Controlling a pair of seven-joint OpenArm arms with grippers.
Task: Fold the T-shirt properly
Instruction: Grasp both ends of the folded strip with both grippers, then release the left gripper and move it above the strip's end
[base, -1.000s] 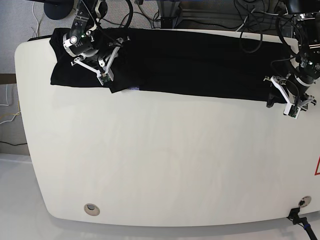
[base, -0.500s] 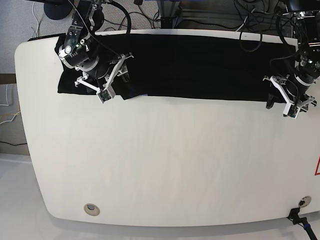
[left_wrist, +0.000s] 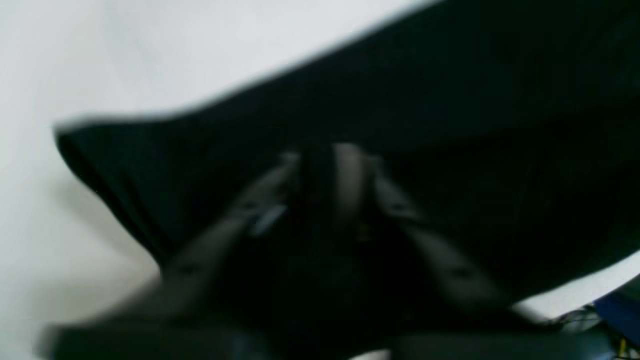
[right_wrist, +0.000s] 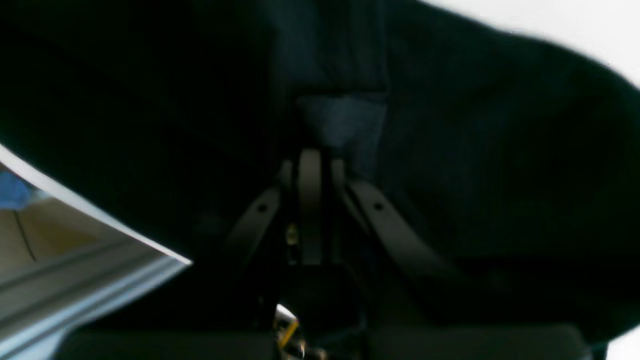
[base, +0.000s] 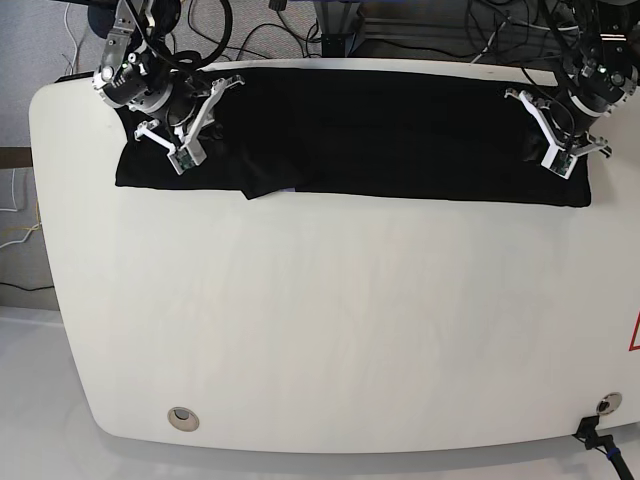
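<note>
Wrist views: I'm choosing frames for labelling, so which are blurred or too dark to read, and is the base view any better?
Left wrist view: heavy motion blur, smearing the left gripper and the T-shirt edge. Right wrist view: sharper, but black cloth swallows detail around the right gripper. Base view: evenly lit and sharp; the table shows mild glare.
</note>
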